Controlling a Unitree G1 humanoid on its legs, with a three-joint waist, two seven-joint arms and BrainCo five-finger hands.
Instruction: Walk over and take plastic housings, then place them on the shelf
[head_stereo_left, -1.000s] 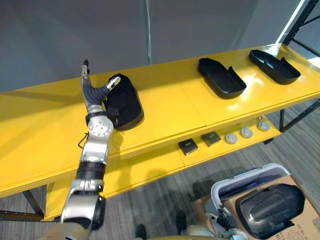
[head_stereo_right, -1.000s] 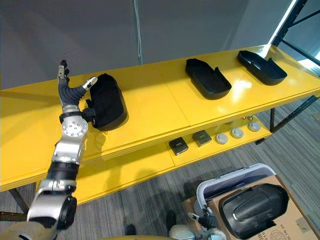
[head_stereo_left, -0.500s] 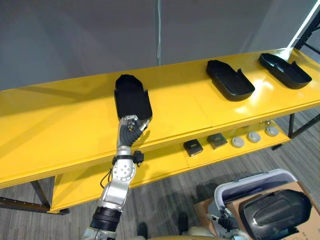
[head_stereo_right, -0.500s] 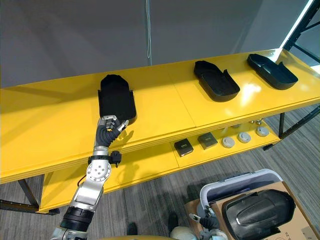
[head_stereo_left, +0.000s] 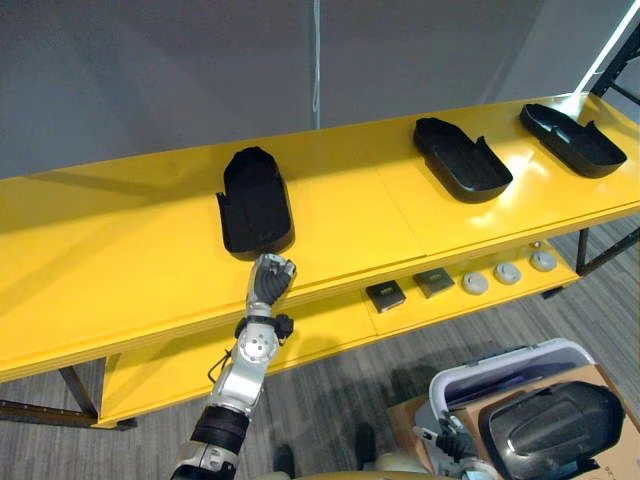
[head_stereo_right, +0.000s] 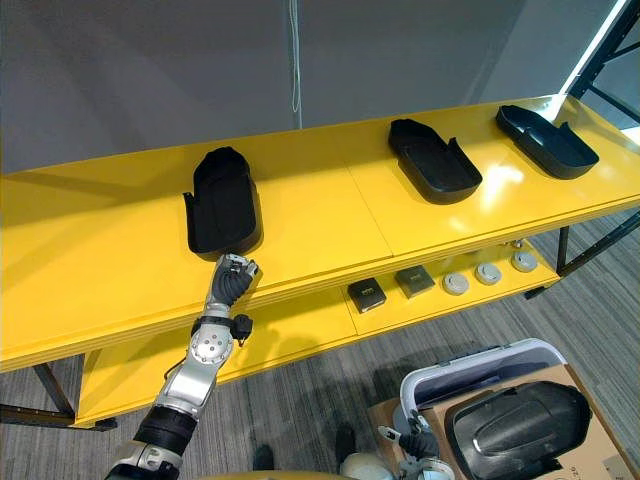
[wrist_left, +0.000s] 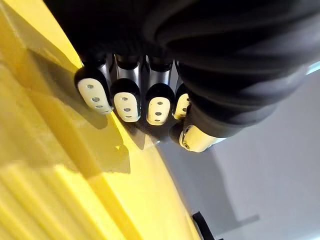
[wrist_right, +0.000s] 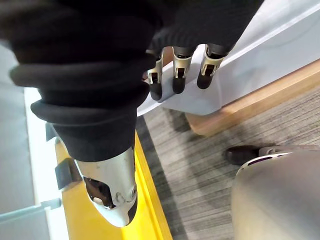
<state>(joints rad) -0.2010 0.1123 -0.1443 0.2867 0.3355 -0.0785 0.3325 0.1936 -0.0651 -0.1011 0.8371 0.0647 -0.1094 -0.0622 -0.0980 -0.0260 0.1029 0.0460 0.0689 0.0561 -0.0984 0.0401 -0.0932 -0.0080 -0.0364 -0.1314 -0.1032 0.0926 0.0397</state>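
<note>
Left eye view, near to far. The boxed housing (head_stereo_left: 545, 425) lies in a cardboard box (head_stereo_left: 622, 432) low on the robot's right, its long axis roughly across the view. The right hand (wrist_right: 175, 75) hangs near it by a white bin (head_stereo_left: 500, 355), fingers loose and holding nothing.

The left hand (head_stereo_left: 272, 278) is at the front edge of the shelf (head_stereo_left: 120, 260), fingers curled and empty. Just beyond it the nearest shelf housing (head_stereo_left: 255, 205) rests open side up, long axis pointing away from the robot. The middle housing (head_stereo_left: 462, 158) and end housing (head_stereo_left: 572, 133) lie further right.

The nearest shelf housing looks to be next, and the left hand is nearer to it.
</note>
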